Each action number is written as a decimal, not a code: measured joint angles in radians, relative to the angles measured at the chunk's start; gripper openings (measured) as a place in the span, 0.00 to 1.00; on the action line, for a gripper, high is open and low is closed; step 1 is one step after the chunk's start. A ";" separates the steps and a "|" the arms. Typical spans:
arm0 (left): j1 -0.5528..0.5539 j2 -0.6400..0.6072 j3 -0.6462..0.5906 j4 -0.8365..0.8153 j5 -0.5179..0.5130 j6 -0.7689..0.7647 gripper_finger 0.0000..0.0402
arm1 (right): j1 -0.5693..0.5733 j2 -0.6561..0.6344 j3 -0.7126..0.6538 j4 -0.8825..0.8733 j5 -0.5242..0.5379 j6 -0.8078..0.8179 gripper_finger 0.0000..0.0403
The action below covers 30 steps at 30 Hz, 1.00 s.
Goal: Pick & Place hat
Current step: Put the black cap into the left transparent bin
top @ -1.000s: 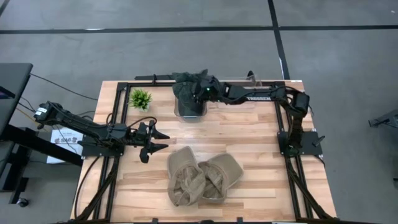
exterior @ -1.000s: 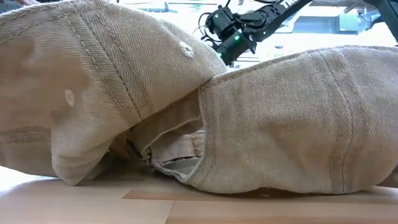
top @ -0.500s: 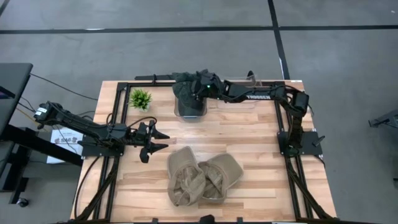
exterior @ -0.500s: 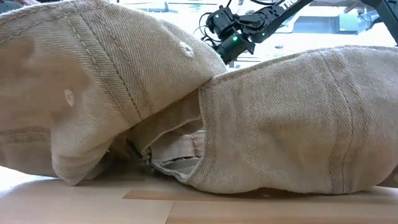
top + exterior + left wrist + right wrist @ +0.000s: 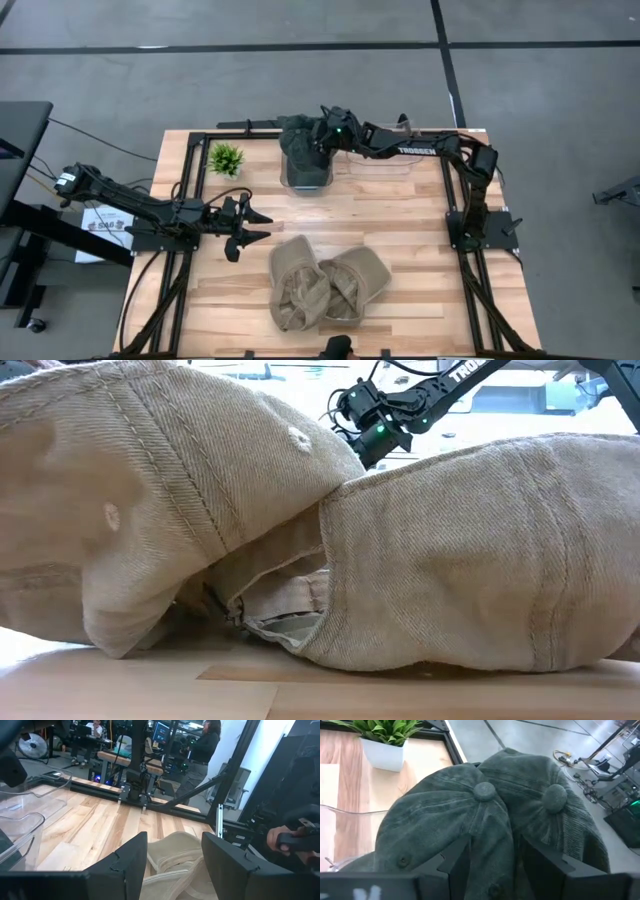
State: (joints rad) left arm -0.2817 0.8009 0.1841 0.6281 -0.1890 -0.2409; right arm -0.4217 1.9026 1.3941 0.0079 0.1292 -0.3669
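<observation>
Right gripper released, jaws straddling two dark green caps on clear bin | risk: closing snags both crowns | left gripper released, tan caps ahead.

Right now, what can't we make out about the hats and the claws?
- Bin under the green hats: high view, hats cover its inside.
- Right claw: right wrist view, whether it pinches hat cloth; its tips overlap the hats.
- Tan hats: low view, they block the table behind.
- Left claw: open, empty.
</observation>
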 joint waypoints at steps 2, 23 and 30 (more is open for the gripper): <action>0.000 0.000 0.000 0.000 0.000 0.000 0.46 | 0.000 0.000 0.000 -0.003 -0.011 0.010 0.39; 0.000 0.000 0.000 0.000 0.000 0.000 0.46 | -0.013 -0.012 0.000 -0.053 -0.100 0.083 0.01; 0.000 0.000 0.000 -0.001 0.000 0.000 0.46 | 0.002 -0.069 0.000 -0.056 -0.039 0.063 0.00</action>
State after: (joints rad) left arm -0.2816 0.8009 0.1841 0.6267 -0.1890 -0.2409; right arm -0.4194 1.8336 1.3937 -0.0484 0.0899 -0.3038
